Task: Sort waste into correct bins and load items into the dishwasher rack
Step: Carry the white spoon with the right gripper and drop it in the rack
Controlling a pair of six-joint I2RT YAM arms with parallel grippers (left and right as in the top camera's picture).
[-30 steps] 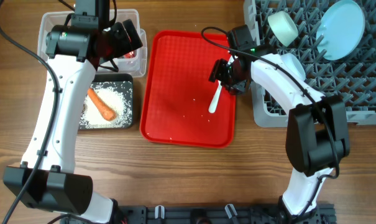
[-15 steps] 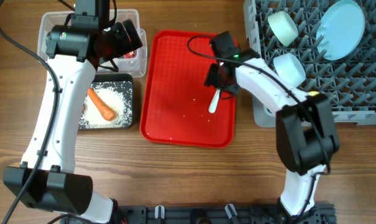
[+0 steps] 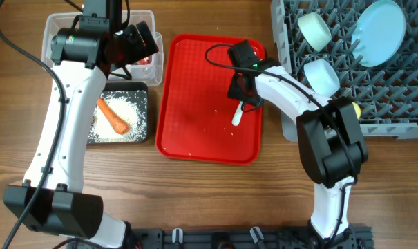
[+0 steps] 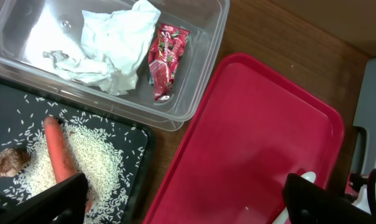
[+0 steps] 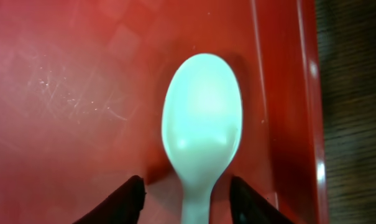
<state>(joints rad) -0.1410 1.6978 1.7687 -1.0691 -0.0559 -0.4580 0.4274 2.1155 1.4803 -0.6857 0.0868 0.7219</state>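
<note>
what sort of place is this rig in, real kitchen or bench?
Likely a lab bench mock-up of dish clearing, not a real kitchen: a grey dishwasher rack stands loose on a bare wooden table, alongside a red tray, a clear tub and a black tub.

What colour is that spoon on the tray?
The spoon is white, clearest in the right wrist view.

The left arm stretches far forward, and the left tool (image 4: 184, 183) holds its jaws wide apart. The right arm bends toward the left; the right tool (image 5: 186, 186) points downward, jaws partly apart.
</note>
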